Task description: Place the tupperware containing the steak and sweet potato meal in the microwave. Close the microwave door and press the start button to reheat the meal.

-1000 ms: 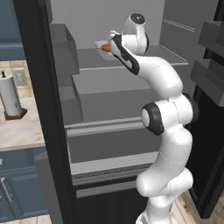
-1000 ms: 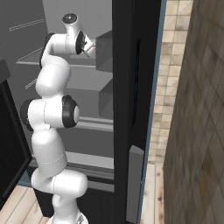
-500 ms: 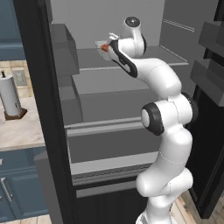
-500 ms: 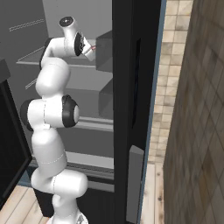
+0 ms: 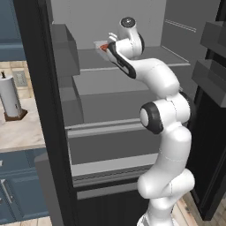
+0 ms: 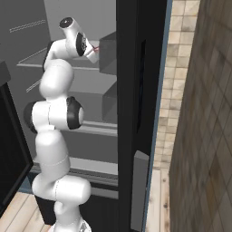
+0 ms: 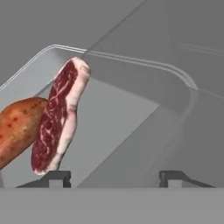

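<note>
Since a second ago our end effector (image 7: 114, 177) has reached nearer the tupperware (image 7: 131, 113); fingertips apart astride its rim, grip seemingly unmade, steak (image 7: 59, 118) and sweet potato (image 7: 17, 129) inside.

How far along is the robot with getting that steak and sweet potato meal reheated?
Early. Nothing looks finished: the tupperware, holding the steak and sweet potato, sits on a grey fridge shelf. In hand: the claw is at the tray's near edge, fingers apart on either side, not visibly clamped. Left: lifting it out, putting it in the microwave, shutting the door and pressing start.
</note>
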